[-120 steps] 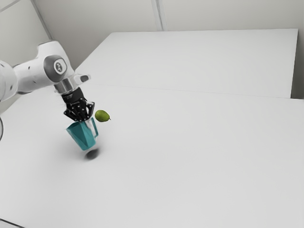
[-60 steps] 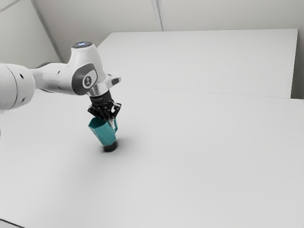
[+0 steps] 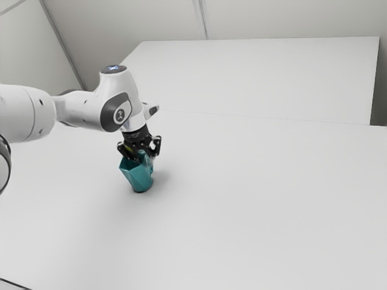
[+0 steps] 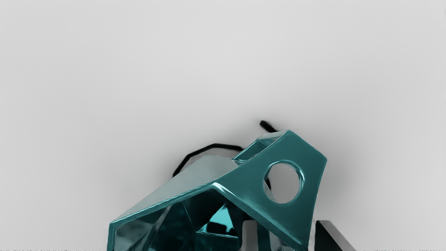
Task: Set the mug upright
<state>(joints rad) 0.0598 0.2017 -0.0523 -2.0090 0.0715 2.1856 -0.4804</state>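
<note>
The teal faceted mug has its opening facing up and its base at the tabletop, with a slight lean toward the exterior view's left; whether the base rests flat I cannot tell. Directly over its rim is my gripper. In the wrist view the mug shows its open mouth and its holed handle. There my gripper stands open astride the handle side, one finger inside the mouth and the other outside, a thin gap beside the outer one. A bit of the green fruit peeks out behind the gripper.
The white tabletop spreads around the mug and toward the exterior view's right. A pale raised panel stands along the far side.
The mug came down from the air toward the exterior view's right and is now less tilted, at the table. My gripper moved along with it and has opened.
</note>
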